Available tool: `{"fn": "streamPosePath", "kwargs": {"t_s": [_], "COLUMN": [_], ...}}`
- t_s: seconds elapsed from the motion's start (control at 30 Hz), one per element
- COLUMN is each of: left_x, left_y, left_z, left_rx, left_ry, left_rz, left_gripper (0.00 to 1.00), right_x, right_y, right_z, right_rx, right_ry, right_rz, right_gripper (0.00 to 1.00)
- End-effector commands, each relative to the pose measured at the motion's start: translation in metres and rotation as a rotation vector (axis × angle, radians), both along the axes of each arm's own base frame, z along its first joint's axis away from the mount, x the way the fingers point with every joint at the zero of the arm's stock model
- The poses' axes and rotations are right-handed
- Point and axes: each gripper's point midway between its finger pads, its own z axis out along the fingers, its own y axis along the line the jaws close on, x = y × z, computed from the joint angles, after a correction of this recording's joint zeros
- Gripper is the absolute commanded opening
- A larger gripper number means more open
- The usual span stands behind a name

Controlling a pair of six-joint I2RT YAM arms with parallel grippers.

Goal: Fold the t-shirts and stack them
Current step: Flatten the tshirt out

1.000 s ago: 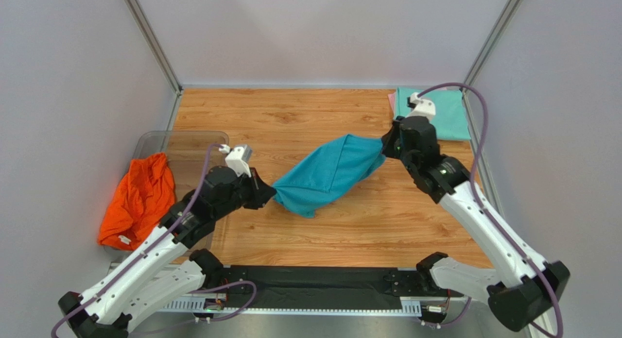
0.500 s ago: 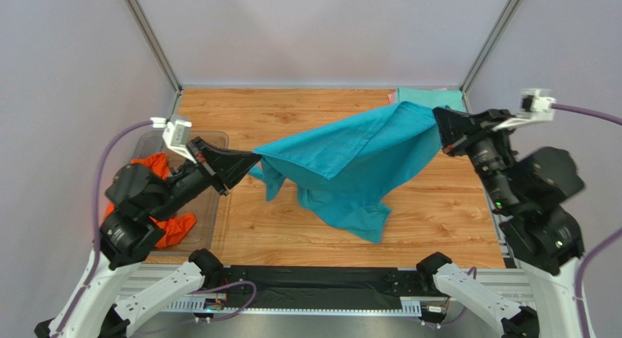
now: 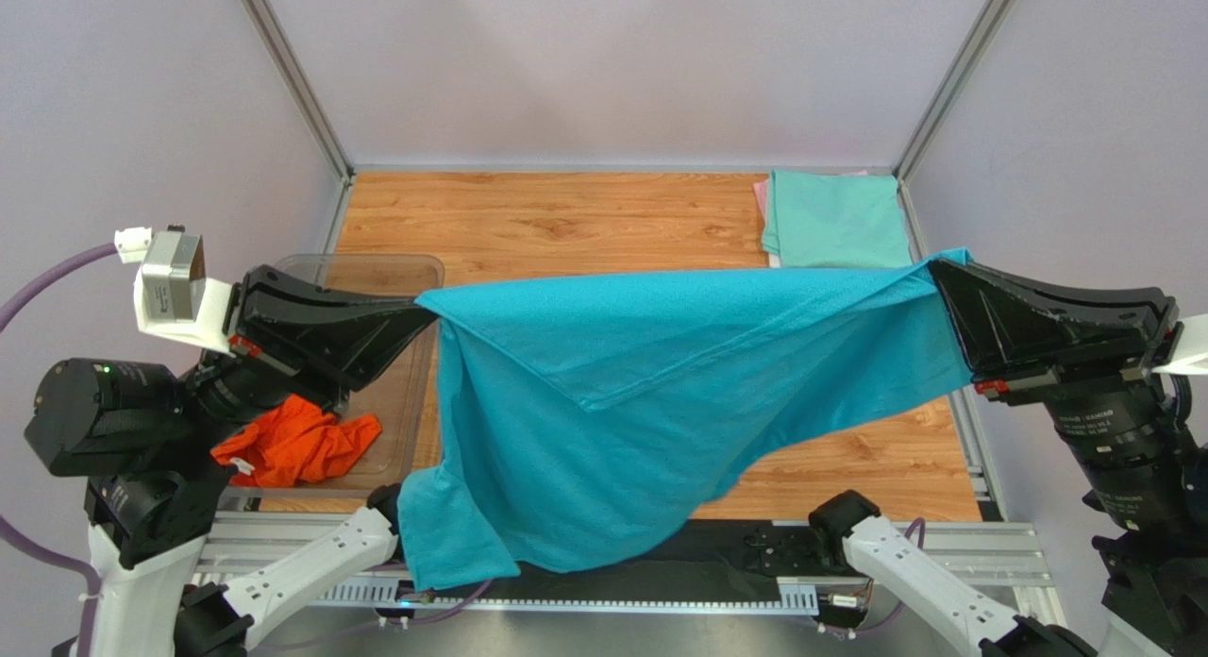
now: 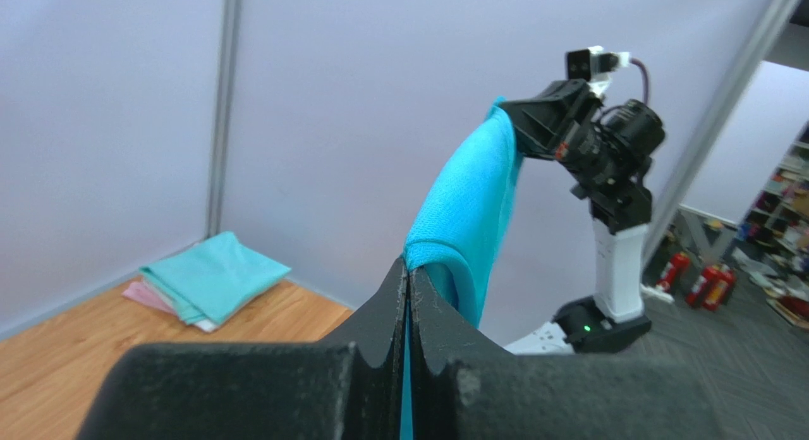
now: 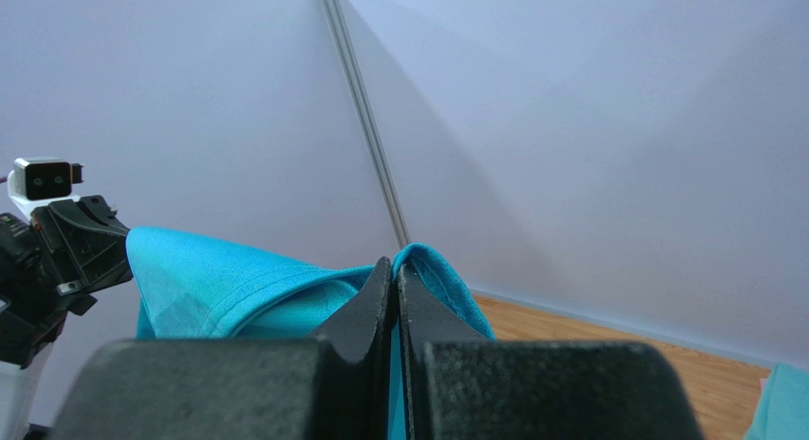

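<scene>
The teal-blue t-shirt hangs spread in the air between both arms, high above the table, its lower edge draping over the near rail. My left gripper is shut on its left corner. My right gripper is shut on its right corner. The orange t-shirt lies crumpled in the clear tub at the left. The mint green t-shirt lies folded at the back right on the pale pink t-shirt, of which only an edge shows; both also show in the left wrist view.
A clear plastic tub stands at the table's left side. The wooden table is walled by grey panels with metal posts at the back corners. A black rail runs along the near edge.
Both arms have risen and drawn apart, lifting the teal-blue t-shirt off the table and stretching it out wide. It now hangs open instead of bunched.
</scene>
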Motion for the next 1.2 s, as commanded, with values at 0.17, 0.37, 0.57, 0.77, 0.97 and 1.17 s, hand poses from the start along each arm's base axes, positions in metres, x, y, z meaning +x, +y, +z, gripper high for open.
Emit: {"fn": "streamPosePath", "kwargs": {"t_s": [0.17,0.37,0.57,0.77,0.97,1.17], "left_x": [0.178,0.286,0.330,0.309,0.238,0.162], "left_y": [-0.020,-0.040,-0.045,-0.039,-0.044,-0.062], "left_z": [-0.096,-0.253,-0.380,-0.393,-0.401,-0.447], "left_rx": [0.256,0.408,0.560,0.558,0.583,0.653], "left_ry": [0.361,0.744,1.018,1.014,1.009,1.072], "left_rz": [0.567,0.510,0.428,0.418,0.342,0.257], "left_gripper": [0.00,0.00,1.00,1.00,1.00,1.00], "right_x": [0.152,0.250,0.293,0.292,0.273,0.255], "right_y": [-0.003,0.006,-0.016,-0.021,0.012,0.065], "right_z": [-0.095,-0.253,-0.406,-0.421,-0.426,-0.456], "right_rx": [-0.117,-0.298,-0.391,-0.442,-0.430,-0.504], "right_ry": [0.376,0.782,1.159,1.206,1.202,1.190], "right_rz": [-0.426,-0.572,-0.625,-0.639,-0.442,-0.245], "right_gripper": [0.00,0.02,0.20,1.00,1.00,1.00]}}
